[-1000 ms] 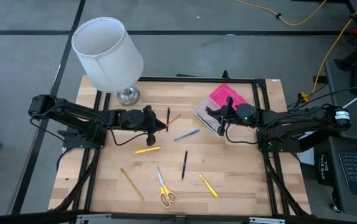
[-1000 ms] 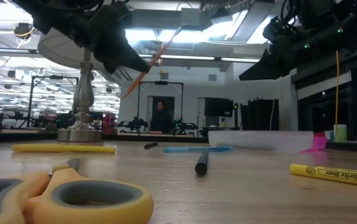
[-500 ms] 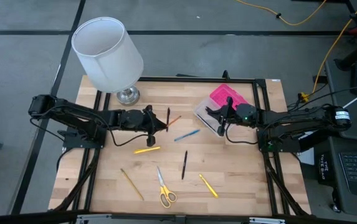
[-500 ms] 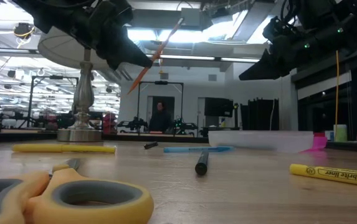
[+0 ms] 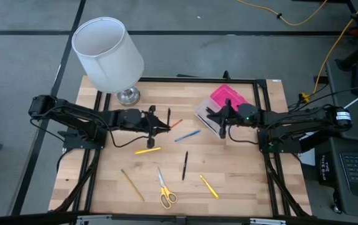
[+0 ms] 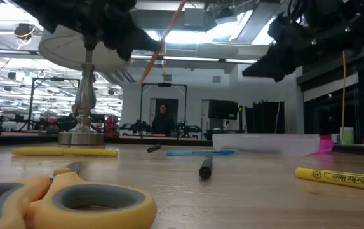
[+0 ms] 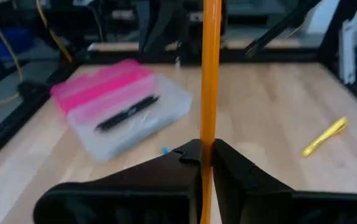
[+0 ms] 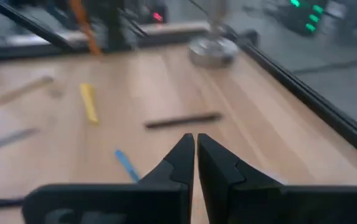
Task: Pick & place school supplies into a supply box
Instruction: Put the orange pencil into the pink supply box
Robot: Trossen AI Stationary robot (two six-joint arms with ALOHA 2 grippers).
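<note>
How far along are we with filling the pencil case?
Done: one black pen lies in the pink-lidded case. In hand: left gripper holds an orange pencil above the table. Left: scissors, blue pen, yellow markers and others. Right gripper waits shut, empty.

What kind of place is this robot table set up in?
Probably a robotics lab or workshop. The low view shows a big open room with ceiling strip lights and equipment racks; from above, a yellow cable runs across the grey floor beside the wooden table.
</note>
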